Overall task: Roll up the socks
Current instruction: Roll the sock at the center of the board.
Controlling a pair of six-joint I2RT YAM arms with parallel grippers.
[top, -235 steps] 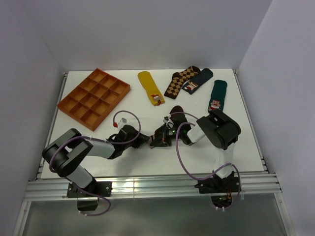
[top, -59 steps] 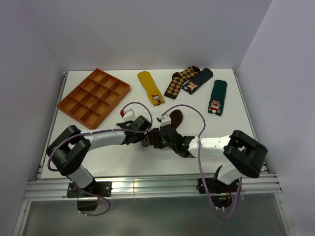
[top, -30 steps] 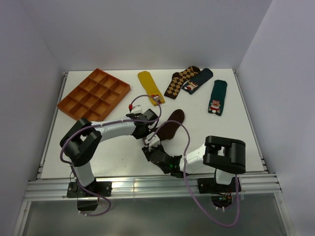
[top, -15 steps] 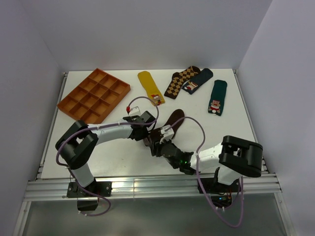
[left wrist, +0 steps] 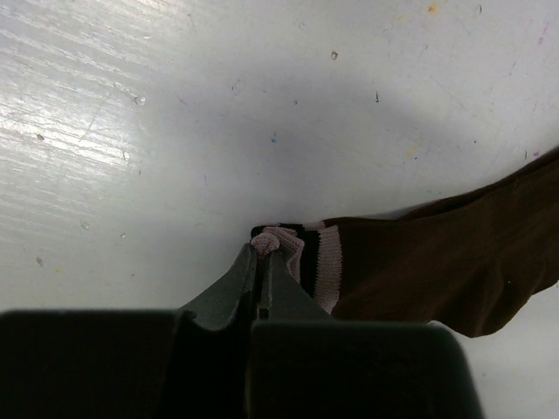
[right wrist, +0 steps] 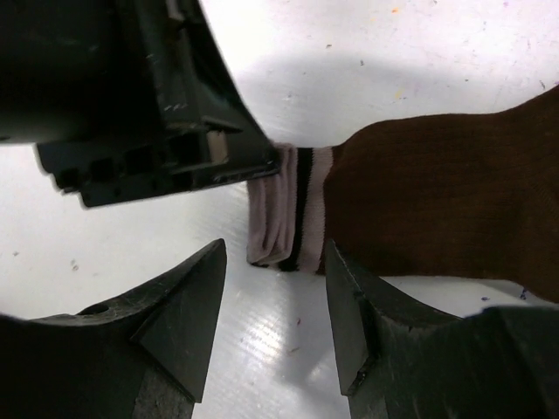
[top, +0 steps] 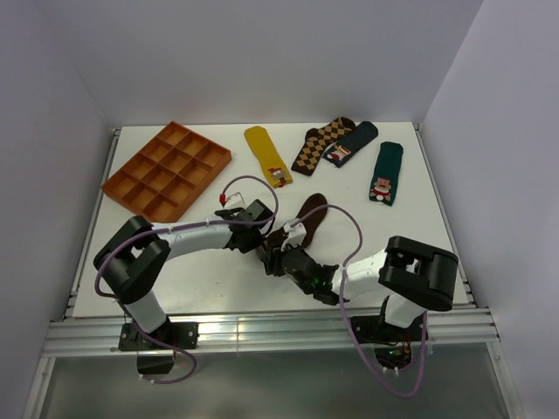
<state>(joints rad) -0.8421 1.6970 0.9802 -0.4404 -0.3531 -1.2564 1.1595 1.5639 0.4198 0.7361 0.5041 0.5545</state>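
The dark brown sock (top: 307, 216) lies flat near the table's middle, its toe pointing away to the right. Its cream-striped cuff (left wrist: 307, 258) is bunched at the near-left end. My left gripper (left wrist: 262, 248) is shut on the edge of that cuff, and a small pinch of pale fabric shows at its tips. My right gripper (right wrist: 274, 255) stands open just in front of the cuff (right wrist: 288, 216), a finger on each side, not touching it. In the top view both grippers meet at the cuff (top: 278, 239), which hides it there.
An orange compartment tray (top: 131, 166) sits at the back left. Along the back lie a mustard sock (top: 265, 150), a diamond-patterned sock (top: 319, 144), a navy sock (top: 351, 142) and a green sock (top: 385, 172). The left gripper's body (right wrist: 148, 105) hangs close above the right fingers.
My right gripper has risen a little at the sock's cuff and is now open. The left gripper keeps its hold and has shifted slightly with the cuff.
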